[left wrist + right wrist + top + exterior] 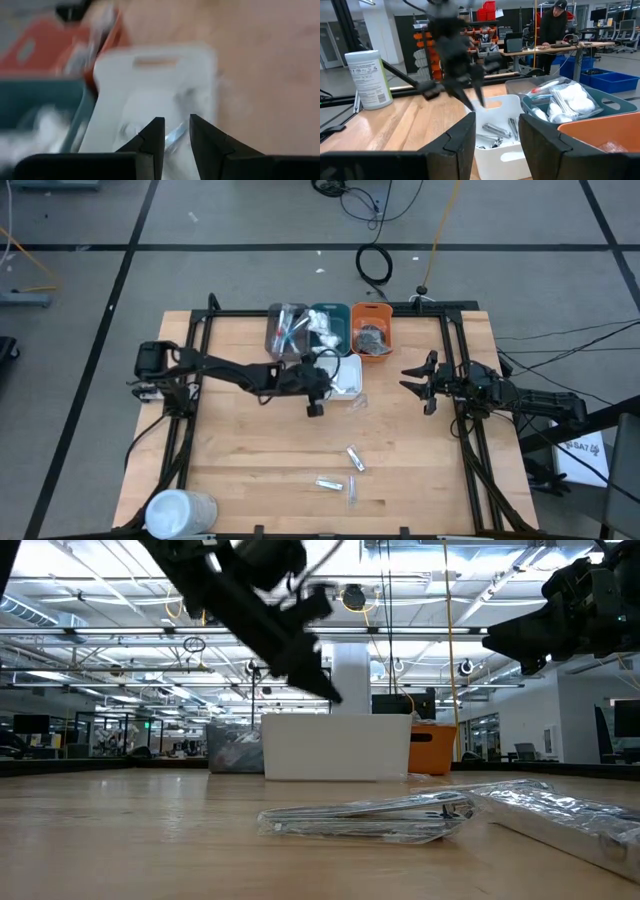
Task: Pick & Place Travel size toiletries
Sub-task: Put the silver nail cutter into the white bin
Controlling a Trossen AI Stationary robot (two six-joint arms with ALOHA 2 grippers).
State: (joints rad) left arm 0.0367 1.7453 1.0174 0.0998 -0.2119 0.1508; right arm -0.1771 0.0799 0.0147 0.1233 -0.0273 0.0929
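Jaws first: my left jaws (316,402) hang at the frame's centre in the high view, over the white tray (349,378), fingers a little apart with a silvery sachet (175,135) showing in the gap; I cannot tell whether they grip it. My right jaws (418,383) wait at centre right, partly open and empty, above the wooden surface (250,450).

Nearest, along the bottom of the high view, three silver sachets (329,483) lie loose on the surface, close together, right of centre. A white cylinder (180,513) stands in the lower left corner.

Farther up, the white tray holds more silver sachets (492,131). Behind it, at upper centre, three trays sit in a row, touching: a grey tray (286,329) with slim sticks in clear wrap, a teal tray (328,326) with white packets (567,102), and an orange tray (372,332) with dark round discs.

In the right wrist view, a person (555,25) stands at a desk, upper right.
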